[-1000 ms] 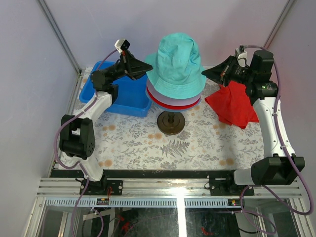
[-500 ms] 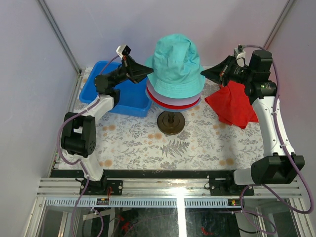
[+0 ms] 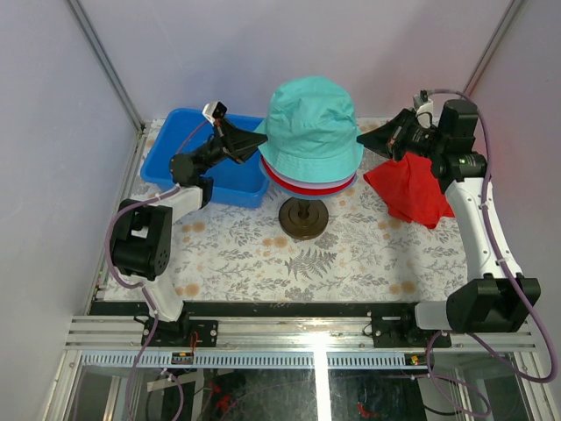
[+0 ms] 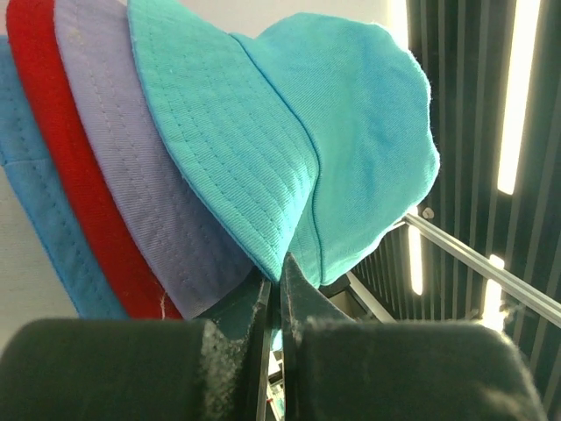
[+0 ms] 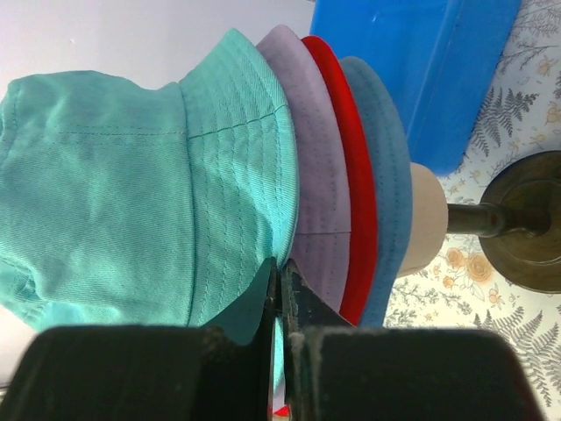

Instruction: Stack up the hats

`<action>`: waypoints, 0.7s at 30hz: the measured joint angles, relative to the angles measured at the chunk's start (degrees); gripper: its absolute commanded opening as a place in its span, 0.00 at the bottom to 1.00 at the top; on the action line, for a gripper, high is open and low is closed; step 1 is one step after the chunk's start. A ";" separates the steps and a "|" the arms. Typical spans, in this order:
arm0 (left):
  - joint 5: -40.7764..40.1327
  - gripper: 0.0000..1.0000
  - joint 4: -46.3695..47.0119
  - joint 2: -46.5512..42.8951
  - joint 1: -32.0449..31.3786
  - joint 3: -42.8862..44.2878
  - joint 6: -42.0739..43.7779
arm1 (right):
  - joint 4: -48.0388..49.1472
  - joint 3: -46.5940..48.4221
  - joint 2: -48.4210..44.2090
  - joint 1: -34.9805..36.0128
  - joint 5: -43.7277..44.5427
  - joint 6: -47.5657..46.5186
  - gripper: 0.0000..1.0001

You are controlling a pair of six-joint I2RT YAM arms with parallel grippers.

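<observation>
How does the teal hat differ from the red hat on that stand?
The teal hat sits on top of the pile; the red hat lies two layers down, under the lilac hat. The teal hat shows its crown and brim; the red hat shows only a brim edge. The left tool and right tool pinch the teal hat's brim, not the red hat's. Both are cloth hats nested on one stand.

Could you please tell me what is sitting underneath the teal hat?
Under the teal hat lie the brims of the lilac hat, red hat and blue hat, nested in that order on a beige head. Their crowns are covered.
</observation>
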 measured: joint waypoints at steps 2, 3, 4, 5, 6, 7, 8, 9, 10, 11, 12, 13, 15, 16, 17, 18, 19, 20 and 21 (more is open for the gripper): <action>-0.20 0.00 0.09 -0.02 -0.04 -0.42 0.00 | 1.09 -1.97 -0.94 -0.07 0.44 -0.50 0.00; -0.31 0.00 0.09 -0.02 -0.04 -0.66 0.00 | 1.81 -3.02 -1.53 -0.07 0.52 -0.90 0.00; -0.35 0.00 0.09 -0.02 -0.04 -0.90 0.00 | 2.49 -3.89 -2.12 -0.04 0.63 -1.27 0.00; -0.46 0.00 0.11 0.00 -0.04 -1.07 0.04 | 2.91 -4.59 -2.62 -0.04 0.81 -1.57 0.00; -0.63 0.00 0.15 0.07 -0.04 -1.29 0.07 | 3.58 -5.35 -3.15 -0.04 1.05 -2.01 0.00; -0.83 0.00 0.20 0.17 -0.07 -1.44 0.15 | 4.00 -5.99 -3.63 -0.04 1.44 -2.56 0.00; -1.05 0.00 0.24 0.31 -0.11 -1.55 0.28 | 4.28 -6.47 -3.93 -0.04 1.62 -3.10 0.00; -1.25 0.00 0.26 0.48 -0.20 -1.73 0.52 | 4.66 -6.95 -4.24 -0.04 1.88 -3.80 0.00; -1.36 0.00 0.31 0.68 -0.22 -1.90 0.61 | 5.03 -7.32 -4.42 -0.04 2.01 -4.39 0.00; -1.46 0.00 0.33 0.98 -0.26 -1.95 0.61 | 5.20 -7.61 -4.55 -0.04 2.14 -4.92 0.00; -1.57 0.00 0.35 1.33 -0.33 -2.01 0.61 | 5.53 -7.91 -4.72 -0.04 2.38 -5.46 0.00; -1.57 0.00 0.37 1.57 -0.39 -2.03 0.61 | 5.88 -8.17 -4.90 -0.04 2.54 -5.92 0.00; -1.75 0.00 0.39 2.10 -0.46 -1.70 0.61 | 6.21 -8.37 -5.18 -0.02 2.84 -6.43 0.00; -1.77 0.00 0.39 2.51 -0.44 -1.05 0.61 | 6.19 -8.26 -5.22 0.02 2.93 -6.69 0.00; -1.75 0.00 0.39 2.84 -0.44 -0.37 0.61 | 5.88 -7.98 -5.20 0.11 3.06 -7.08 0.00; -1.60 0.00 0.39 3.43 -0.44 0.52 0.61 | 5.42 -7.65 -5.18 0.13 3.28 -7.48 0.00; -1.25 0.00 0.42 4.09 -0.44 1.75 0.61 | 4.87 -7.39 -5.18 0.20 3.54 -7.82 0.00; -1.01 0.00 0.39 4.79 -0.44 2.97 0.59 | 4.37 -7.15 -5.20 0.28 3.98 -8.13 0.00; -0.79 0.00 0.39 5.51 -0.44 3.98 0.59 | 4.00 -6.97 -5.29 0.48 4.46 -8.28 0.00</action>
